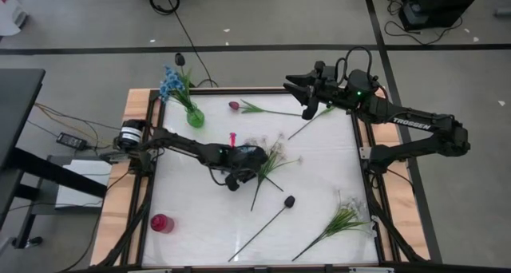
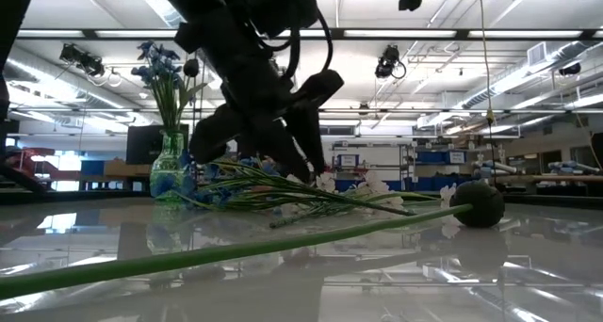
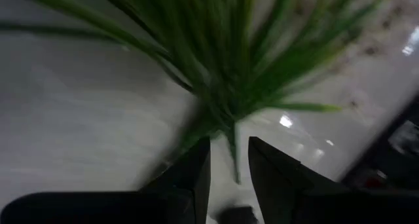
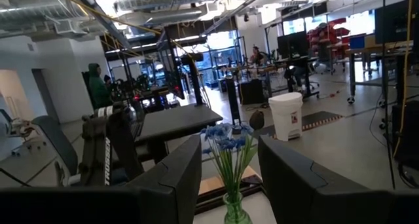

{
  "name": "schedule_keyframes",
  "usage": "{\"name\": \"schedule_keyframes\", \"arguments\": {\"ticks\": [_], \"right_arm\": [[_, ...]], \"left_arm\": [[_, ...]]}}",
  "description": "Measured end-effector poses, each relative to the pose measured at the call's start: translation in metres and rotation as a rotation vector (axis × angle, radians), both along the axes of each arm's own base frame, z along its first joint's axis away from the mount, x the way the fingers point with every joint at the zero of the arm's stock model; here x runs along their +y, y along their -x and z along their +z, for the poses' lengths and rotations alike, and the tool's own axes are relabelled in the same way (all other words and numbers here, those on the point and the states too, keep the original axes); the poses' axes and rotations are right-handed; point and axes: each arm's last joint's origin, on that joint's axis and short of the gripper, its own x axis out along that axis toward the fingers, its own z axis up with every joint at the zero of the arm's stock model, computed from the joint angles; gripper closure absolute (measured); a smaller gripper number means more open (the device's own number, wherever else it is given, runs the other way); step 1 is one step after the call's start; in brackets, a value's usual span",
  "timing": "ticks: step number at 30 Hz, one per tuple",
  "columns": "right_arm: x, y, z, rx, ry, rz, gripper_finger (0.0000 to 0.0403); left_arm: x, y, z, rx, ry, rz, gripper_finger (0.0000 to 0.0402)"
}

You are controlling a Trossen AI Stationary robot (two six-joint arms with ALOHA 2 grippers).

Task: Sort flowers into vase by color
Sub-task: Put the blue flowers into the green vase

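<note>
Here, on a glossy white table [image 1: 200,225], the nearest things are a small red vase [image 1: 162,223] at the front left corner, a white-blossomed sprig [image 1: 339,223] at the front right, and a black-budded stem [image 1: 267,219] lying diagonally between them. At mid-table the left gripper [image 1: 254,166] reaches low over a second white-blossomed sprig [image 1: 271,163], its 2 fingers [image 3: 196,175] narrowly parted around the green stem; whether they actually pinch it, I cannot tell. Farther back, a dark pink-red tulip bud [image 1: 234,105] lies on its side. At the far left, a green glass vase [image 1: 195,116] stands upright holding blue flowers [image 1: 170,83] and 1 dark bud [image 1: 180,59]. The right gripper [image 1: 297,86] hovers over the far edge, fingers spread, holding nothing.
</note>
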Motion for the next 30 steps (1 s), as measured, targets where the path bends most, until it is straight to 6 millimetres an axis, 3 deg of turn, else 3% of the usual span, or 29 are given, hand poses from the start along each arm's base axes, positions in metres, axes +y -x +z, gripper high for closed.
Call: {"name": "schedule_keyframes", "arguments": {"ticks": [20, 30], "right_arm": [[0.000, 0.000, 0.000, 0.000, 0.000, 0.000, 0.0243], [0.000, 0.000, 0.000, 0.001, 0.000, 0.001, 0.0243]], "left_arm": [[0.032, 0.012, -0.006, 0.181, -0.001, 0.088, 0.0294], [0.038, 0.007, -0.028, 0.226, 0.014, 0.090, 0.0304]]}}
